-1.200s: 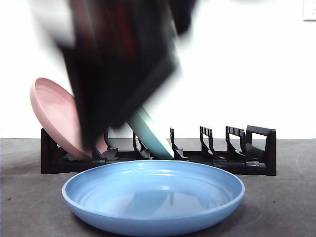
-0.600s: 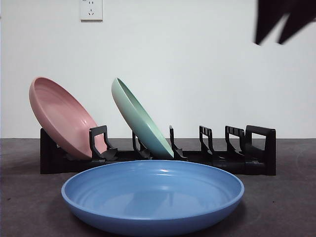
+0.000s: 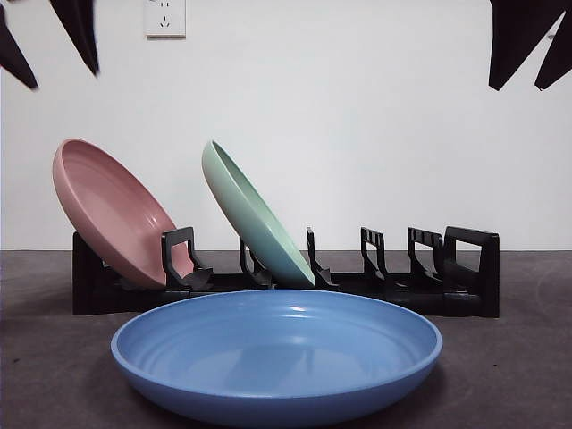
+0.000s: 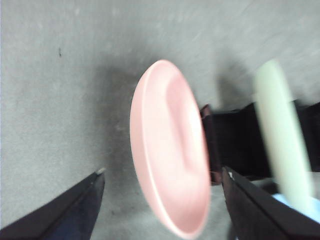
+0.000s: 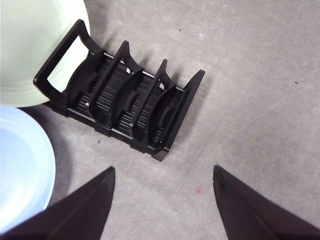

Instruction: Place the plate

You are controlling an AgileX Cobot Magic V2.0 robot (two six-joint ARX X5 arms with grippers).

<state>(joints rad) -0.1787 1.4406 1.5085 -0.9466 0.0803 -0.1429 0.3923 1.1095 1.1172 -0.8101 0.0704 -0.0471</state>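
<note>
A blue plate (image 3: 277, 356) lies flat on the table in front of a black dish rack (image 3: 465, 286). A pink plate (image 3: 112, 210) leans in the rack's left end slot and a pale green plate (image 3: 255, 214) leans in a slot to its right. My left gripper (image 4: 162, 172) is open and empty, high above the pink plate (image 4: 170, 145); its tips show at the front view's top left (image 3: 45, 40). My right gripper (image 5: 162, 170) is open and empty above the rack's free end (image 5: 130, 110); its tips show at the top right (image 3: 532, 40).
Several rack slots to the right of the green plate stand free. A wall socket (image 3: 164, 18) is on the white back wall. Grey table surface lies around the rack.
An arm that filled the upper left of the front view has lifted away, leaving the green plate in the rack. Both grippers now show only as black tips at the top corners.
</note>
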